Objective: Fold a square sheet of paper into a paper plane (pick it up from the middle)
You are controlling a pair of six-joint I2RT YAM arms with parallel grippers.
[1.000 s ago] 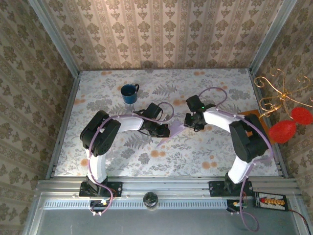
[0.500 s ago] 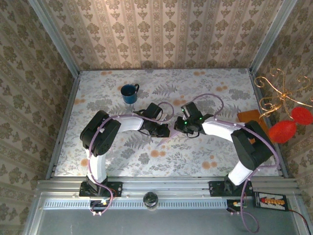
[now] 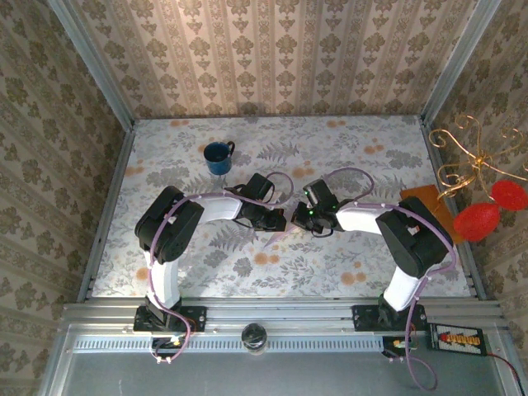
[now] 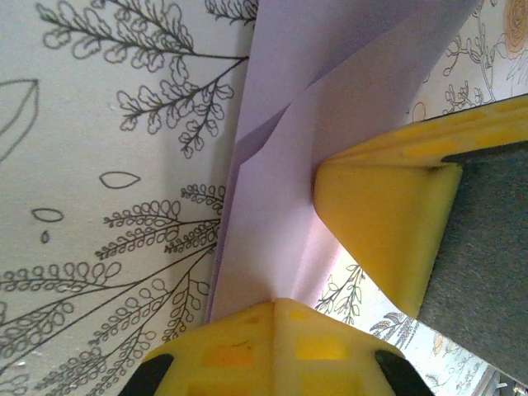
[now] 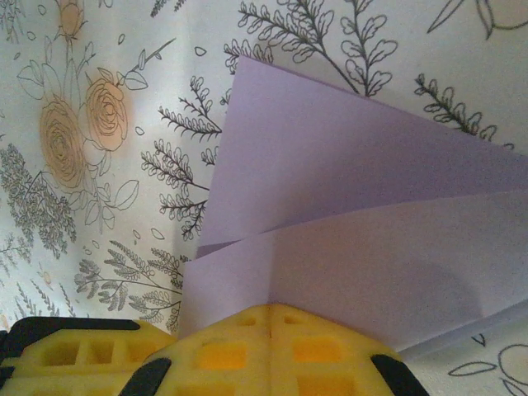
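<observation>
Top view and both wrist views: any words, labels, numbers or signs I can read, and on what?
No text can be read.
The red and yellow label at the near right corner: too small to read.
The folded paper: blank in both wrist views.
The mug: no print visible.

The top external camera sits high above and behind the arm bases, looking down over the whole table (image 3: 355,157) from near edge to far edge. The wrist cameras look along the left gripper (image 4: 273,313) and the right gripper (image 5: 271,318), very close to the tabletop. Both share the folded sheet of paper (image 4: 272,206) (image 5: 330,165) at the table's middle, which the top view also covers.
</observation>
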